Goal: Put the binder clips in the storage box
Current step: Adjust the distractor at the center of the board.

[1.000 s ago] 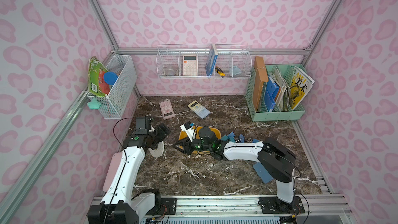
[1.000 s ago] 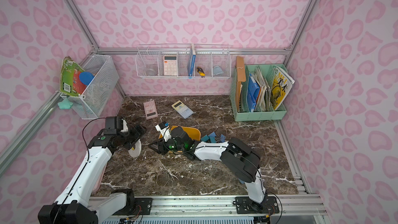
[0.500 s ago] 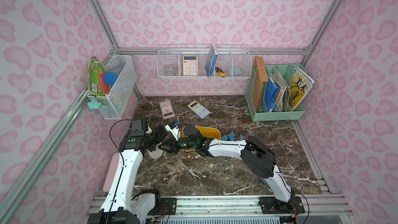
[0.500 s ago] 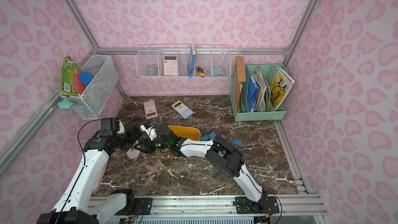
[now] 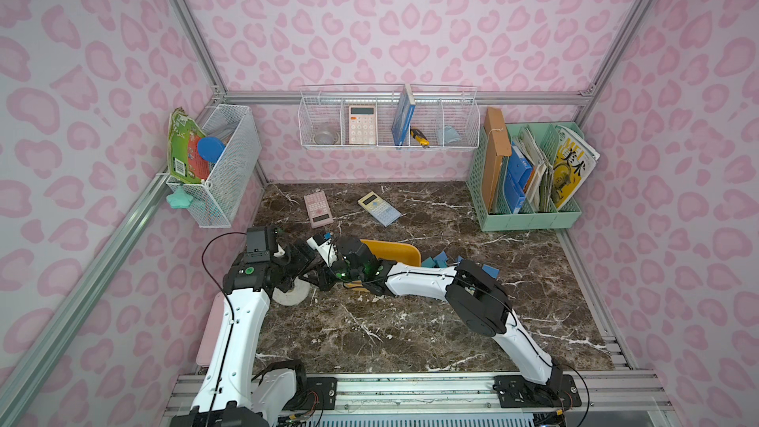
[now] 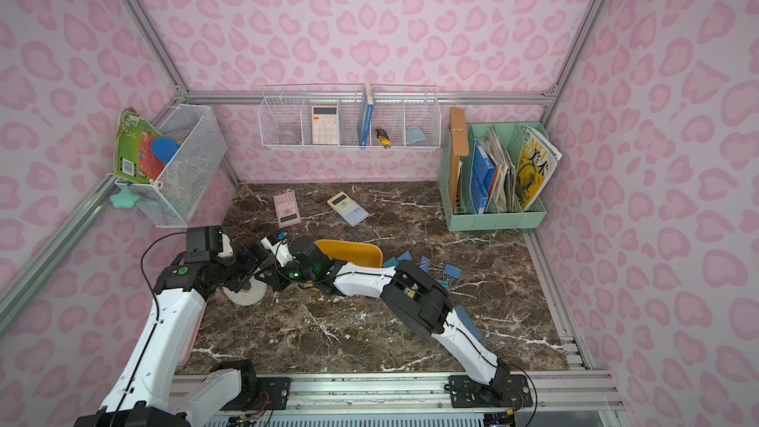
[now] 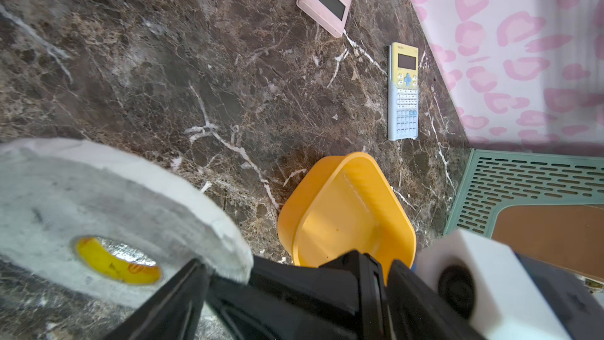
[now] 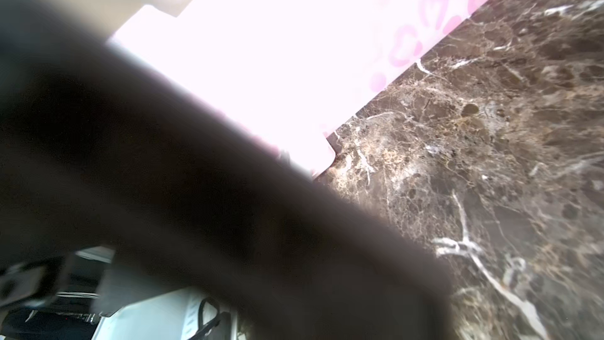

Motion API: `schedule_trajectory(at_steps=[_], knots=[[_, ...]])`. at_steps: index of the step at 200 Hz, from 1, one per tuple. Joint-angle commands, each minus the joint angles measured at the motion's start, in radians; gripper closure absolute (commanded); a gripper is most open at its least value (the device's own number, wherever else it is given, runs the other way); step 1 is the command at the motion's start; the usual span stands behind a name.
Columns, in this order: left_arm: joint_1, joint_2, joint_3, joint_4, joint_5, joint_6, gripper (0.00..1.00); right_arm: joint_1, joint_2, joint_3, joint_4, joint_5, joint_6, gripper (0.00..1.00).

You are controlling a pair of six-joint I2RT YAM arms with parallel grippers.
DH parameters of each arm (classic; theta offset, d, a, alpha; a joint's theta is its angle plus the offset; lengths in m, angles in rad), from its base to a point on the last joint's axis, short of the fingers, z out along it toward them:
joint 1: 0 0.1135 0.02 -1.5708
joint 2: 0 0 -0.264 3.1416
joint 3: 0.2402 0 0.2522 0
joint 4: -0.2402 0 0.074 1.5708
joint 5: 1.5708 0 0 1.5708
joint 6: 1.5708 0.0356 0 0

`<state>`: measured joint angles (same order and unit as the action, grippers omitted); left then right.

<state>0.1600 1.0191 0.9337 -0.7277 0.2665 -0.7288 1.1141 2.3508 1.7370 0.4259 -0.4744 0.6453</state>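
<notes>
Binder clips (image 6: 445, 271) lie just beside the storage box (image 5: 396, 250)
At the box's other side your left gripper (image 5: 304, 258) is spread wide; your right gripper (image 5: 323, 280) is squeezed tight, close to it

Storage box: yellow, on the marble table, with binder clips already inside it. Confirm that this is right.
Wrong: the storage box is yellow and on the marble table, but the left wrist view shows its visible inside bare. The binder clips lie on the table beside it, in a top view.
</notes>
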Motion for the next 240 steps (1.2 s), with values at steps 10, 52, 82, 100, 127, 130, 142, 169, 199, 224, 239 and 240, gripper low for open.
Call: schedule_trajectory(at_steps=[10, 52, 82, 100, 127, 130, 142, 169, 199, 224, 239, 240], knots=[[0.104, -0.025, 0.05, 0.097, 0.151, -0.005, 0.1, -0.027, 0.052, 0.05, -0.153, -0.037, -0.008, 1.0], [0.155, -0.043, 0.096, 0.101, 0.128, -0.002, 0.1, -0.052, 0.267, 0.487, -0.402, -0.071, -0.076, 0.98], [0.156, -0.053, 0.074, 0.123, 0.13, -0.001, 0.1, -0.099, 0.46, 0.842, -0.482, -0.183, 0.024, 0.34], [0.156, -0.05, 0.052, 0.134, 0.136, 0.003, 0.1, -0.114, 0.423, 0.818, -0.591, -0.17, -0.045, 0.21], [0.156, -0.053, 0.03, 0.16, 0.167, -0.007, 0.1, -0.129, 0.154, 0.381, -0.446, -0.102, -0.102, 0.15], [0.156, -0.054, 0.031, 0.161, 0.173, -0.007, 0.1, -0.134, 0.118, 0.322, -0.418, -0.096, -0.096, 0.14], [0.156, -0.07, 0.044, 0.149, 0.211, 0.02, 0.1, -0.159, -0.022, 0.127, -0.346, -0.075, -0.08, 0.14], [0.153, -0.11, 0.023, 0.151, 0.27, 0.069, 0.09, -0.193, -0.309, -0.16, -0.348, 0.017, -0.1, 0.16], [0.052, -0.054, -0.053, 0.238, 0.292, 0.1, 0.1, -0.204, -0.48, -0.287, -0.549, 0.202, -0.135, 0.19], [-0.114, 0.067, -0.029, 0.251, 0.223, 0.158, 0.12, -0.267, -0.592, -0.44, -0.614, 0.298, -0.11, 0.21], [-0.141, 0.129, -0.008, 0.22, 0.219, 0.166, 0.12, -0.29, -0.644, -0.492, -0.64, 0.332, -0.108, 0.21], [-0.14, 0.133, -0.007, 0.218, 0.219, 0.166, 0.13, -0.291, -0.647, -0.493, -0.642, 0.335, -0.108, 0.21]])
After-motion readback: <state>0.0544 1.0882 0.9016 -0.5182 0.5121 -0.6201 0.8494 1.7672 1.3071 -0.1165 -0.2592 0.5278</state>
